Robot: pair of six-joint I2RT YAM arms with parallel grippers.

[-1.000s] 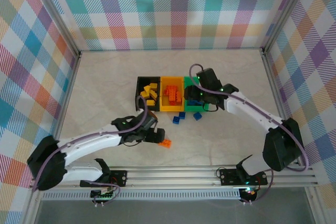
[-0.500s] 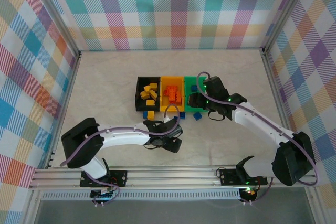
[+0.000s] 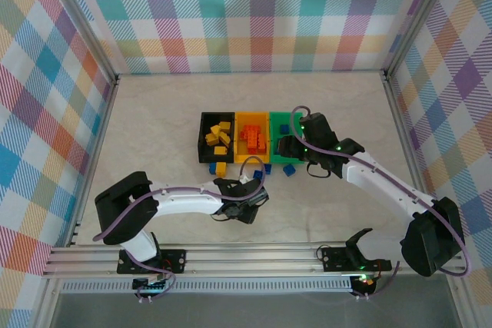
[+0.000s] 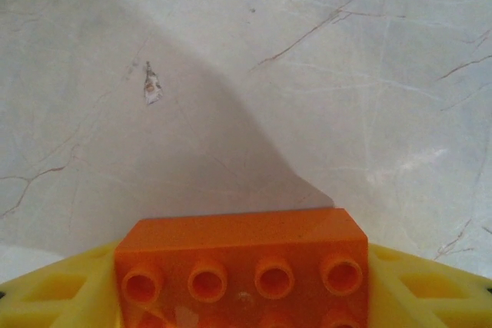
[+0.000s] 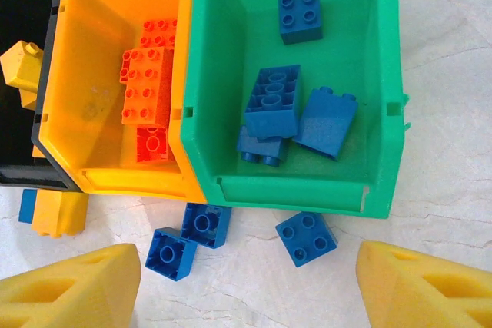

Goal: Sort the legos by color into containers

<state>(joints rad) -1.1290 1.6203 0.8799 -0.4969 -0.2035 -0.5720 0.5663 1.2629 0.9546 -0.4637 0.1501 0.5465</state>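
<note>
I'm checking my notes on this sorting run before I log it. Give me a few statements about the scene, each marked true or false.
1. The left gripper grips an orange brick. True.
2. The green bin holds yellow bricks. False: it holds blue bricks.
3. Loose blue bricks lie on the table just outside the green bin. True.
4. The right gripper is shut on a blue brick. False: its fingers stand apart with nothing between them.
5. The black bin stands between the other two bins. False: the orange-yellow bin is in the middle.
</note>
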